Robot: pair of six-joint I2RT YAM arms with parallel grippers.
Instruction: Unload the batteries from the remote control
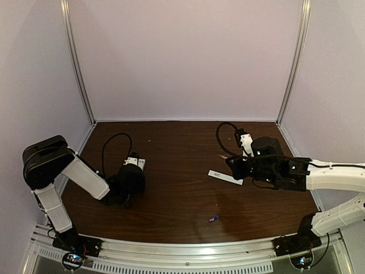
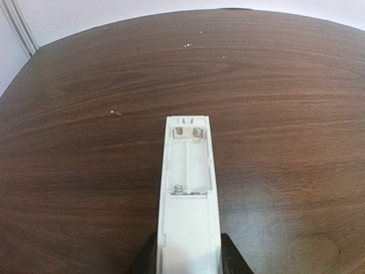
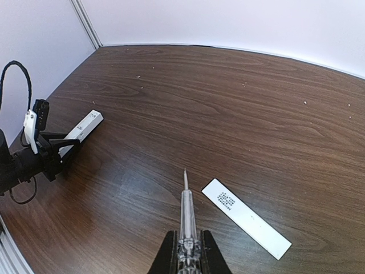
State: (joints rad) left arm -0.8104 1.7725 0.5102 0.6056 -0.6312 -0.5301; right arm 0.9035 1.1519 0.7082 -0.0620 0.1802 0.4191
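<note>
The remote control (image 2: pixel 188 194) sticks straight forward out of the left gripper (image 2: pixel 189 258), whose jaws are closed narrowly on its sides near the rear end. Its back faces up, uncovered. The battery compartment (image 2: pixel 188 162), just ahead of the fingers, holds only its metal contacts: two at the far end and one spring at the near end. One purple-blue battery (image 1: pixel 214 218) lies on the table (image 2: pixel 85 142), well to the right of that gripper and nearer the arm bases. The right gripper (image 3: pixel 187 256) is clamped on a clear-handled screwdriver (image 3: pixel 186 217), tip pointing forward. Just right of that tip, the white back cover (image 3: pixel 245 217) lies flat, grey mark up.
</note>
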